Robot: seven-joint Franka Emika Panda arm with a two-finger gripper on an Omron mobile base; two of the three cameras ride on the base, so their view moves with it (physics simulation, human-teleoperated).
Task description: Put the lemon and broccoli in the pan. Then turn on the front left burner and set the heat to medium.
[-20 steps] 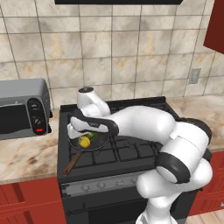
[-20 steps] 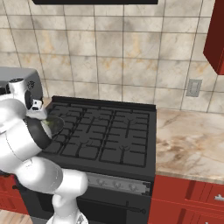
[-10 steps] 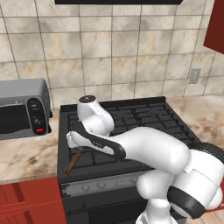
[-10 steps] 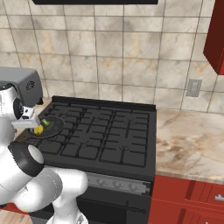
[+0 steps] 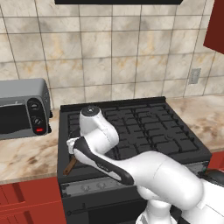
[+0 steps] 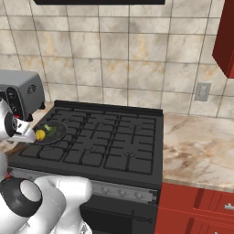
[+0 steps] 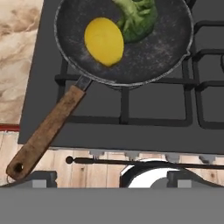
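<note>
The pan [image 7: 127,41] sits on the grate of the front left burner [image 7: 124,94] of the black stove [image 6: 105,141], its brown wooden handle [image 7: 46,129] running out over the near left edge. Inside it the lemon [image 7: 104,41] lies just beside the broccoli [image 7: 138,17], the two touching or nearly so; in the right base view both show as small spots in the pan. The hand [image 7: 111,177] hangs above the stove's near edge, over the row of knobs [image 7: 151,155], its fingers spread wide and holding nothing. A grey toaster oven [image 5: 22,109] stands on the marbled surface [image 5: 26,157] left of the stove.
</note>
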